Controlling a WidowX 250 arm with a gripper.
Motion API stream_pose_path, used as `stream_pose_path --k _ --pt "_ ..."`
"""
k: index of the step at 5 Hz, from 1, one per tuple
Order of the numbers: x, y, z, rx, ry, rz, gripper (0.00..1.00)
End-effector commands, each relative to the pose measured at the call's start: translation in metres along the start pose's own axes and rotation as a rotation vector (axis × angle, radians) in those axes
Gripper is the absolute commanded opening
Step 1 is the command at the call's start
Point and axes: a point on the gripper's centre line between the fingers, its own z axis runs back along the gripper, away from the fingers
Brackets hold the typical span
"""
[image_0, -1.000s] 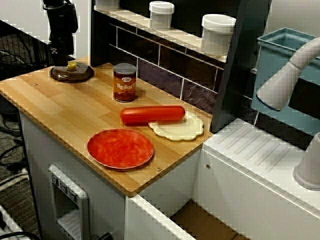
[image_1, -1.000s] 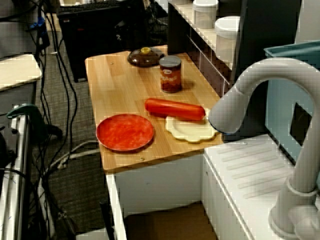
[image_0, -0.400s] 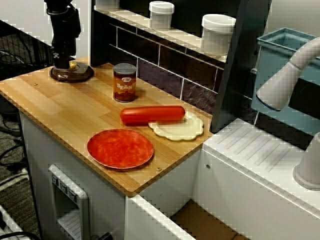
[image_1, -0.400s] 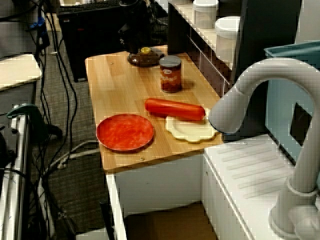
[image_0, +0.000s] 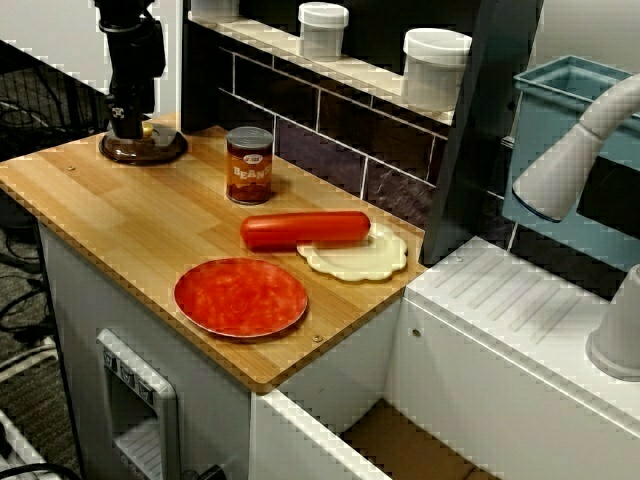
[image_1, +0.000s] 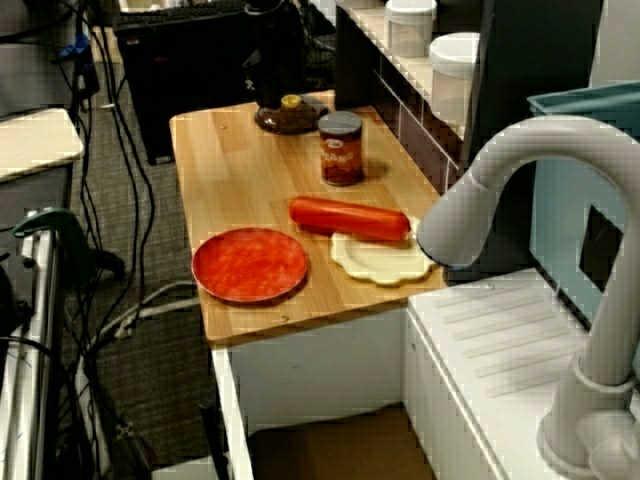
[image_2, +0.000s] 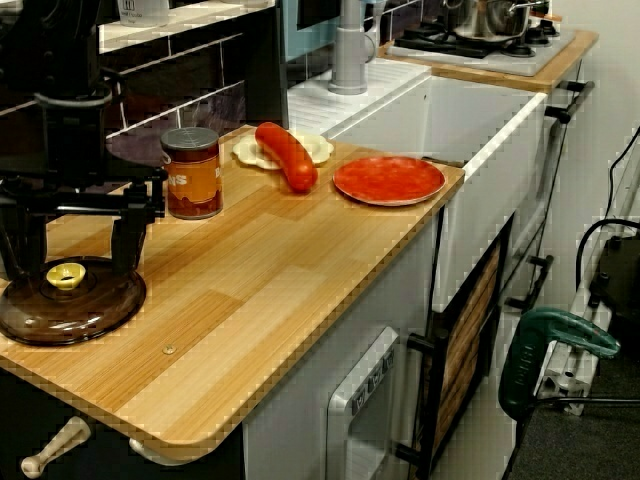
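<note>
gripper (image_1: 268, 95): in the view over the tap it is blurring into the dark background, so how its jaws stand is not showing there.
arm (image_0: 135, 50): the top edge is cutting it off in the view from the sink side.
lid knob (image_0: 147, 128): the gripper is half covering it in the view from the sink side.
lid (image_2: 95, 312): the left edge is clipping its rim in the view along the bench.
cream plate (image_0: 360, 258): the sausage (image_0: 305, 229) is lying across its back edge and hiding it.
can (image_1: 342, 150): its label lettering is coming out too small to read in the view over the tap.
tap (image_0: 575, 150): the right edge is cutting it off.
</note>
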Motion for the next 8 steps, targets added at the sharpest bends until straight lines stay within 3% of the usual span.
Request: stream_pose_path --k 1,2,3,7,8 --pt "0.007 0.016 0.013 0.04 0.002 0.012 1.0" --pt "0.009 0.019 0.01 0.03 0.011 0.021 1.0" --pt "0.01 0.018 0.009 0.016 0.016 0.018 0.0" --pt "0.007 0.009 0.017 0.032 0.011 0.006 0.0" --pt "0.005 0.009 0.019 0.034 0.014 0.025 1.0"
